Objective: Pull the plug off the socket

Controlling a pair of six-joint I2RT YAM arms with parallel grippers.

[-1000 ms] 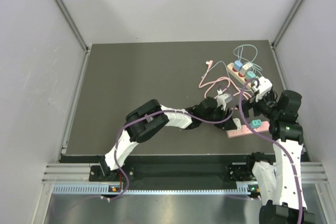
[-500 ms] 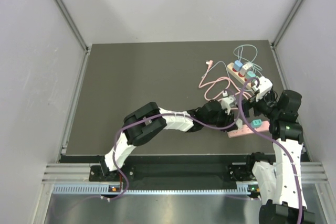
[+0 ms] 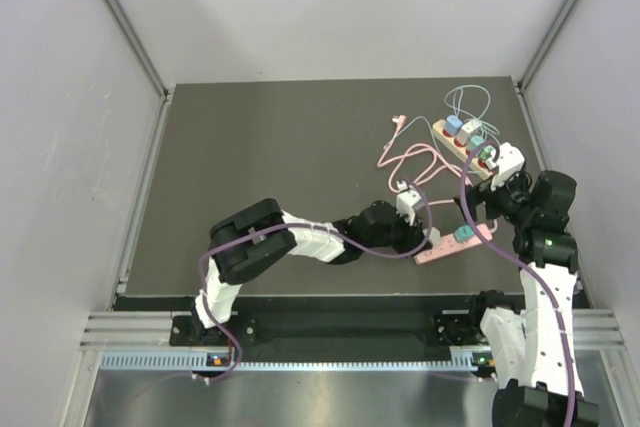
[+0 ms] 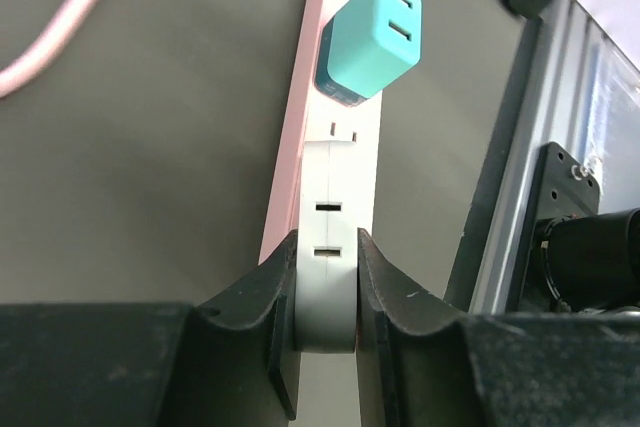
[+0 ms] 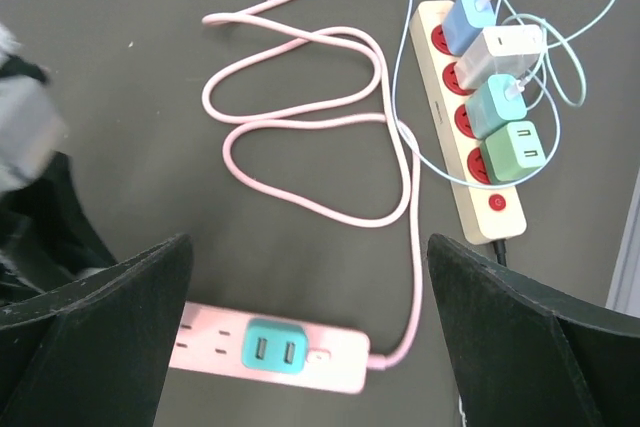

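1. Your left arm [image 3: 300, 237] lies low and reaches across the dark table [image 3: 250, 147] to the right.
2. Your left gripper [image 4: 326, 257] is closed tight on a white plug at the near end of the pink strip [image 4: 345, 147]. One finger presses on each side of the plug.
3. The pink strip lies flat on the table, near the front right.
4. Another plug [image 4: 368, 37] is teal, and it sits in a socket farther along the strip. In the left wrist view, empty slots lie between it and the fingers.
5. The pink cord [image 5: 412, 267] runs from the strip's far end and loops over the table.
6. Your right gripper [image 5: 308, 247] hangs above the strip with its fingers spread wide. It holds nothing.
7. A cream strip [image 5: 478, 197] lies at the far right with four plugs in a row: blue, white, teal and green.
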